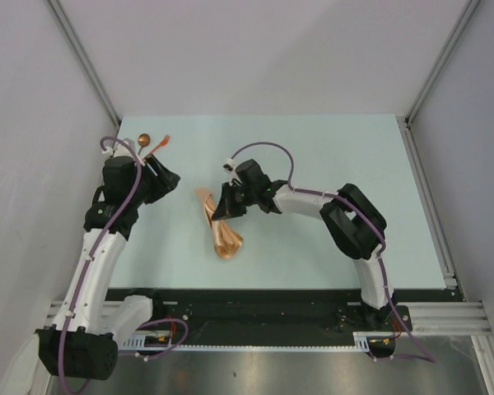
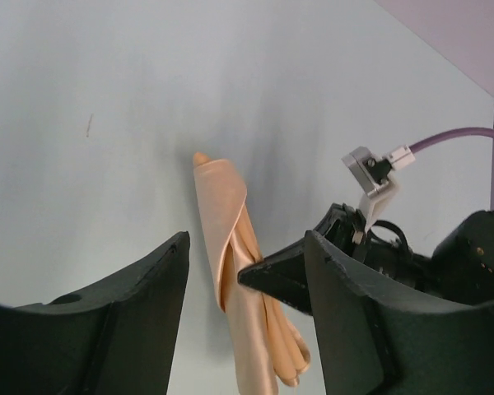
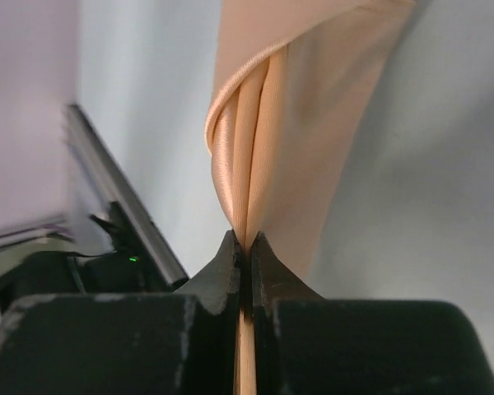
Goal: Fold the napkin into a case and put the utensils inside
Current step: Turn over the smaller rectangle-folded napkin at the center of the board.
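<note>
**Ana:** The napkin (image 1: 217, 229) is in the middle of the desk (image 1: 313, 148), between the two arms. It's bunched into a narrow strip running from far to near.

**Ben:** And the right pincer (image 3: 245, 247) is on it. The wrist view shows both fingers pressed together with a thin fold of tan-orange cloth caught between them.

**Ana:** Right, the cloth spreads away from that pinch in several layered folds. From above, the grip sits on the strip's right edge, toward its far half. The near end fans out into loose loops.

**Ben:** Is the gripped part off the desk?

**Ana:** Can't tell from these angles. Over to the left pincer (image 1: 170, 176): it's spread, with nothing between its fingers. It sits to the left of the napkin, apart from it and pointed its way.

**Ben:** Its own camera shows the strip through that gap, with the other arm's dark finger against the cloth.

**Ana:** And the utensils are at the far left of the desk, just behind the left arm's wrist. The spoon (image 1: 144, 141) shows its coppery round bowl, and the orange-red fork (image 1: 161, 143) is just beside it to the right.

**Ben:** Both are well apart from the napkin.
</note>
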